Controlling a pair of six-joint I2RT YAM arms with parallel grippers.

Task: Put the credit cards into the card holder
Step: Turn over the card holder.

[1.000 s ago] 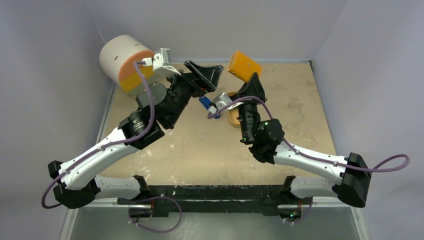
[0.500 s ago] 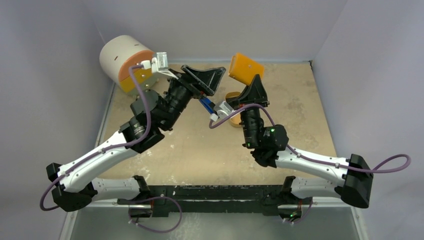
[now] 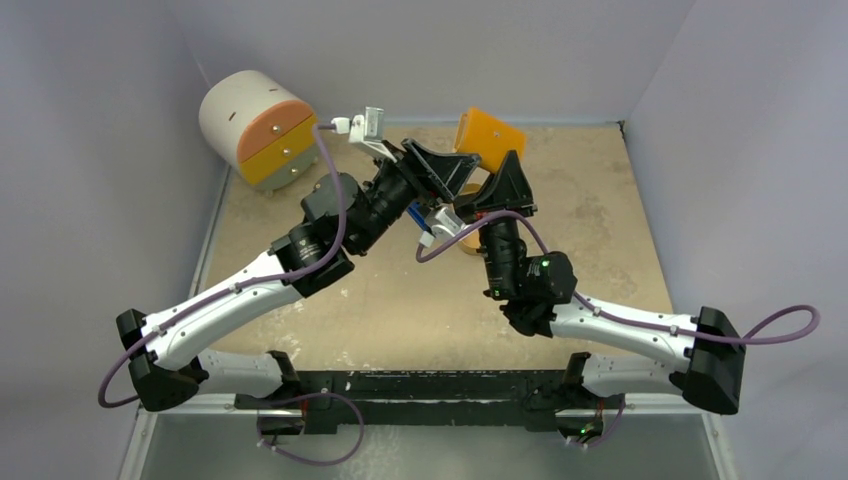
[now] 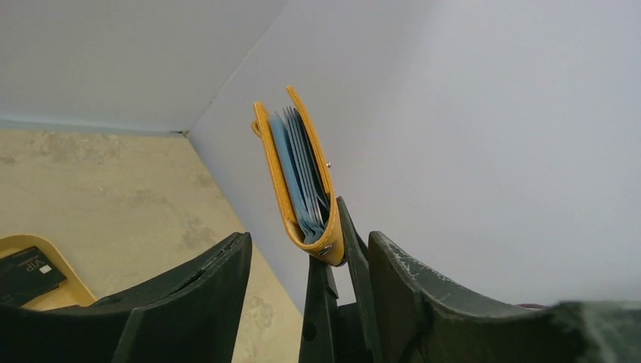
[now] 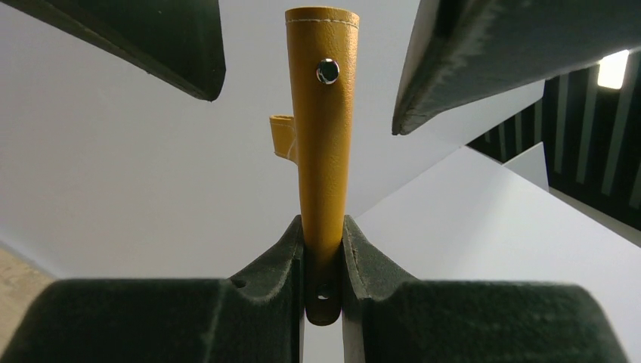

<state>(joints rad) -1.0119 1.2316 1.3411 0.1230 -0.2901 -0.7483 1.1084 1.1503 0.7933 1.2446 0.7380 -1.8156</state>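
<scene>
Right fingers (image 5: 276,253) are pinching the flat orange leather card holder (image 5: 323,136). Empty left fingers (image 4: 189,295) are closing around it to take it over.

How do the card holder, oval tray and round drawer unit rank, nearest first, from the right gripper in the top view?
1. Card holder, clamped in the right gripper.
2. Oval tray, on the table, nearer the robot.
3. Round drawer unit, back-left corner.

We count two arms, the left arm (image 3: 232,300) and right arm (image 3: 620,328); one wallet (image 3: 489,137); one tray (image 4: 34,239); one card (image 4: 26,274) in sight; one blue bar (image 3: 414,214); one round cabinet (image 3: 240,108) with three drawers (image 3: 272,127).
</scene>
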